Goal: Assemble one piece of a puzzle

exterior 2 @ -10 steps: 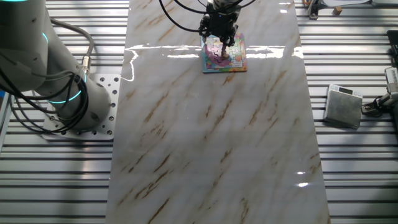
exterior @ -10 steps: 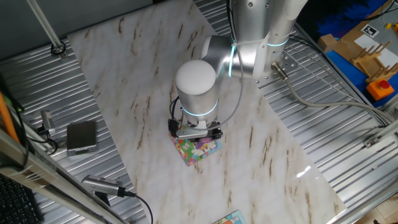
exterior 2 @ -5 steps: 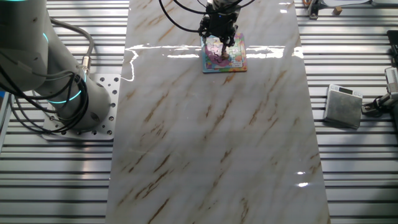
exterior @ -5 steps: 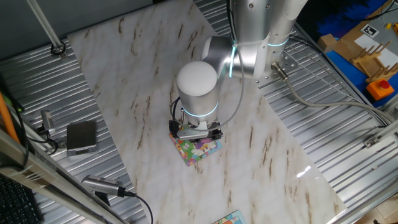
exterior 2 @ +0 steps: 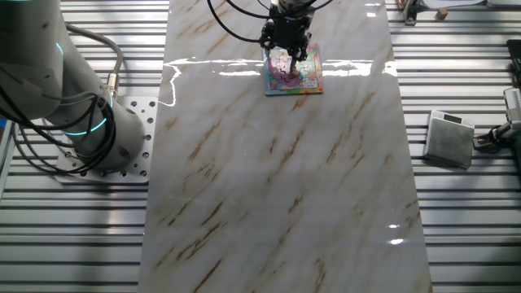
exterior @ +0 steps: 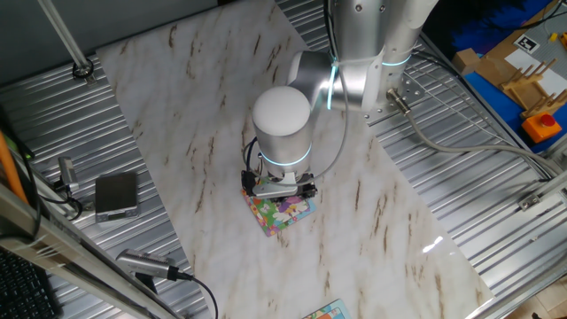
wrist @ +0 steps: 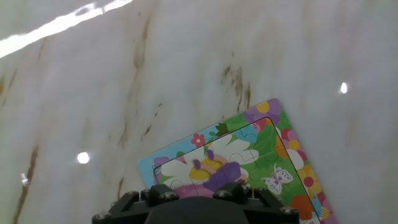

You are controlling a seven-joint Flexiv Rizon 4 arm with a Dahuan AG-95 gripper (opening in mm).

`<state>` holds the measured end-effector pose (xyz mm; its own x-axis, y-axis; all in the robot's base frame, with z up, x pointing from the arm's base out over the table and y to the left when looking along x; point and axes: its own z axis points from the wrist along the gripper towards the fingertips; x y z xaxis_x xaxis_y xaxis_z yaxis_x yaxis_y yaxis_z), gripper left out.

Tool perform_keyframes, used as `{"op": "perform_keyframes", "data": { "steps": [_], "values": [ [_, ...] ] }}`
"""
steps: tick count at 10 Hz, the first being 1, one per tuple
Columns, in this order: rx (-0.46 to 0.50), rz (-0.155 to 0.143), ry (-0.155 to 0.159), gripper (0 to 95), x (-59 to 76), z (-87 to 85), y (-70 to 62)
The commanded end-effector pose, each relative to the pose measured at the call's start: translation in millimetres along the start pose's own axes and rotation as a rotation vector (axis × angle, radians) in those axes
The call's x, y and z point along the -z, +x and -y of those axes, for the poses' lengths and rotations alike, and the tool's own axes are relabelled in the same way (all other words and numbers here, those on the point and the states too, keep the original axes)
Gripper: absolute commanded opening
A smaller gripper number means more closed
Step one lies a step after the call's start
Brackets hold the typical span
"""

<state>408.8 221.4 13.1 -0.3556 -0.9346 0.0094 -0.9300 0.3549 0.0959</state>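
The puzzle (exterior: 285, 213) is a small square cartoon board lying on the marble sheet; it also shows in the other fixed view (exterior 2: 306, 78) and in the hand view (wrist: 264, 152). My gripper (exterior 2: 291, 68) stands straight down on the puzzle's middle, its fingers close together around a small pink-purple bit, the piece (exterior 2: 291, 72), which rests against the board's pink figures. From the first fixed view the wrist (exterior: 282, 133) hides the fingertips. In the hand view only the black gripper body (wrist: 199, 208) shows, over the purple and pink centre.
A grey box (exterior: 116, 195) sits on the ribbed metal left of the marble sheet, also seen at the right (exterior 2: 450, 138). A sliver of another board (exterior: 328, 311) lies at the sheet's near edge. The arm's base (exterior 2: 89, 122) stands beside the sheet.
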Motion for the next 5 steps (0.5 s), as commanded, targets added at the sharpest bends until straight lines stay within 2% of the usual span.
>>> {"op": "perform_keyframes", "data": {
  "steps": [1,5],
  "values": [
    [0.001,0.001,0.004,57.0,-1.2,0.1,0.7],
    [0.003,0.005,0.002,57.0,-1.1,0.2,2.0]
  ]
}}
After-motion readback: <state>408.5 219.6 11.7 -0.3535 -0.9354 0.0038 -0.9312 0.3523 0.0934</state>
